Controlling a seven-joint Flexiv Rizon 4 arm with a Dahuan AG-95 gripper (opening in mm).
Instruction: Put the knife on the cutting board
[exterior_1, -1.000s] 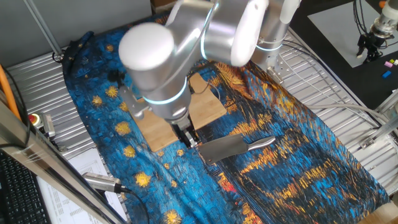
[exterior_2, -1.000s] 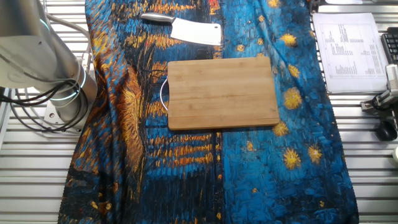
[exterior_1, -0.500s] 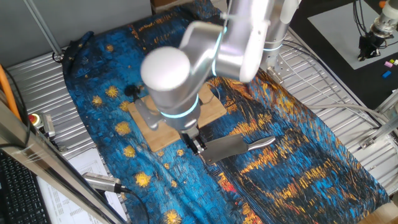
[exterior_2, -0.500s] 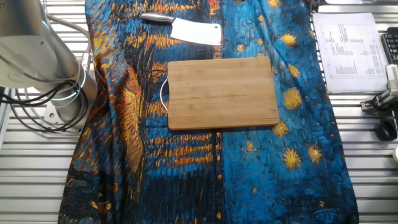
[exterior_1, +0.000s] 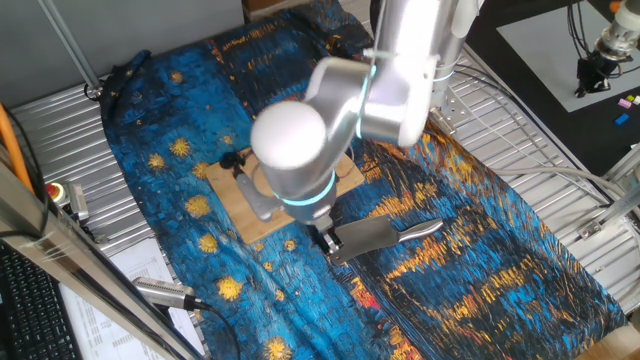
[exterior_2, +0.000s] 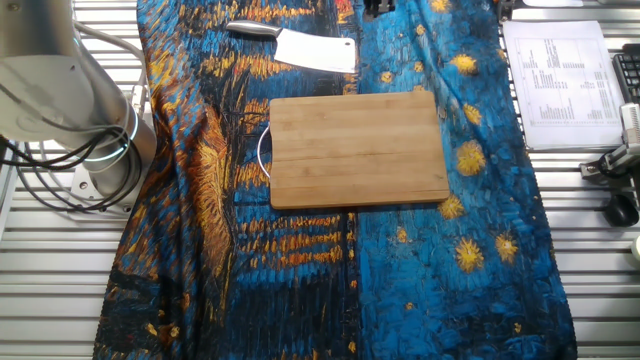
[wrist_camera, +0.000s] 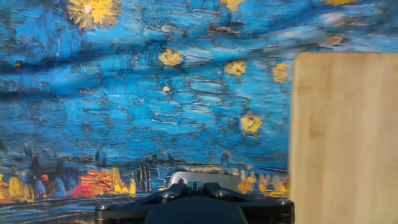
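The knife (exterior_1: 368, 238) lies flat on the blue painted cloth, blade to the left, shiny handle (exterior_1: 420, 230) to the right. It also shows in the other fixed view (exterior_2: 315, 50), just beyond the cutting board (exterior_2: 358, 148). The cutting board (exterior_1: 238, 205) is mostly hidden under my arm. My gripper (exterior_1: 326, 241) hangs low at the blade's left end, fingers close together and holding nothing. In the hand view the gripper (wrist_camera: 193, 191) sits at the bottom edge, a grey strip of the blade (wrist_camera: 199, 178) just past it and the board (wrist_camera: 345, 137) at right.
The blue-and-orange cloth (exterior_2: 250, 260) covers the metal table. The robot base (exterior_2: 70, 90) stands at the back right. Printed sheets (exterior_2: 565, 75) lie at the front left. A silver-and-black tool with cable (exterior_1: 160, 291) and a red button (exterior_1: 55, 190) sit at the front left.
My arm has moved right and down from over the board's near edge to the left end of the knife blade. Knife and board have not moved.
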